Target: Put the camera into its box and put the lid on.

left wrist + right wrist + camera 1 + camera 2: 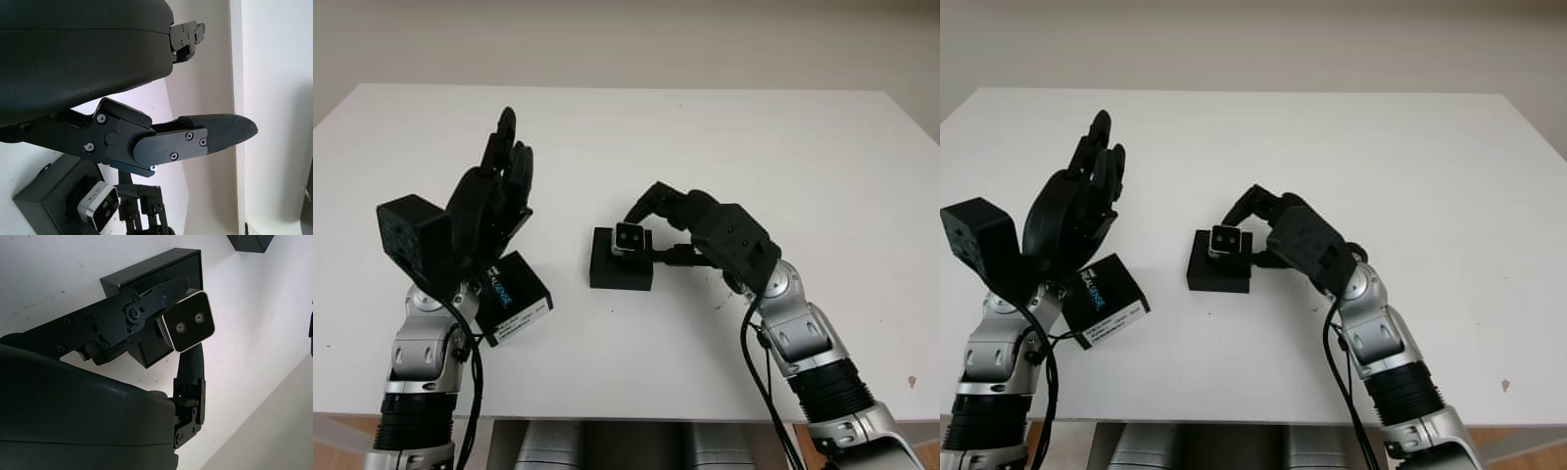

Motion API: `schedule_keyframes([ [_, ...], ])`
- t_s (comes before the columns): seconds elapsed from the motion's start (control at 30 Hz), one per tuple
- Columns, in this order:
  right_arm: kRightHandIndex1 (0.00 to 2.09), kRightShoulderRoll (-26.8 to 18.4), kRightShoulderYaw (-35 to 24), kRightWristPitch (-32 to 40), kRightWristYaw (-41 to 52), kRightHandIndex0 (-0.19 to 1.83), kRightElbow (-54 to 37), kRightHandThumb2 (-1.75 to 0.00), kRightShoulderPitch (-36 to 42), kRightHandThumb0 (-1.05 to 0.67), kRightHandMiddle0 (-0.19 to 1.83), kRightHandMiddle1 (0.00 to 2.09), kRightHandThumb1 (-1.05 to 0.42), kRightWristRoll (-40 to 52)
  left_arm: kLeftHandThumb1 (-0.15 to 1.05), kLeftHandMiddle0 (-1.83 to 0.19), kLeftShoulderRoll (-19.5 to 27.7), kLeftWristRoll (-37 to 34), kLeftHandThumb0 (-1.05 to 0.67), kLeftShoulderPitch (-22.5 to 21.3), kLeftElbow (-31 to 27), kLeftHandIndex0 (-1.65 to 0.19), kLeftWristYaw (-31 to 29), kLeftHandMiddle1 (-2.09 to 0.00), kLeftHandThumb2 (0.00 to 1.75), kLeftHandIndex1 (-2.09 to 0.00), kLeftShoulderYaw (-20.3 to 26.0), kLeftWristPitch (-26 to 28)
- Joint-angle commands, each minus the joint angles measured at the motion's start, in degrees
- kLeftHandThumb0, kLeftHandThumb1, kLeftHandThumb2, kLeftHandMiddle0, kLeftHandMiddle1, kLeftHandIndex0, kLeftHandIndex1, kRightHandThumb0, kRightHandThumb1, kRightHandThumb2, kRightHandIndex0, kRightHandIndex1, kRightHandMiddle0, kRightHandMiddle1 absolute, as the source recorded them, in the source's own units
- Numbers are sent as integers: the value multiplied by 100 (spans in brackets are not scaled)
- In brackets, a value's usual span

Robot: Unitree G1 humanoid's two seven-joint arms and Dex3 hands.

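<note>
Head views: on the white table [754,147] a black box [621,259] sits near the middle. The small silver camera [628,238] is at the box's far edge, tilted up, with the right hand [658,227] reaching in from the right, its fingers clamped on the camera. The left hand [494,196] is raised above the table's left side, open and holding nothing. Just beneath and near it lies the black lid [514,297] with a white label, well left of the box.

Left wrist view: the left hand's finger [215,134] stretches out over the table, empty. Beyond it the camera [99,205] sits over the box [46,208], with the right hand's fingers beside it.

Right wrist view: the right fingers [193,367] pinch the camera [189,327] from both sides, holding it partly over the box [151,269], lenses facing outward. Whether the camera touches the box floor I cannot tell.
</note>
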Motion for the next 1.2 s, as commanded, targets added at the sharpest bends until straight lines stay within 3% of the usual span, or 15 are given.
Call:
schedule_keyframes([
  [0.0,6,28,-3,-142,-36,27,85,-5,-164,-40,31,171,-93,-18,105,19,46,2,-85,-31,-115,19,-7,0,57,0,15,-1],
  [0.63,6,186,44,-359,-201,28,489,-5,-209,-41,33,171,-92,-184,105,19,22,-3,-85,25,-192,19,41,0,56,0,20,24],
  [1.17,5,468,76,382,-348,28,47,-6,-33,-40,31,174,-94,-245,105,19,-4,-2,-86,42,-232,19,51,0,55,0,-1,48],
])
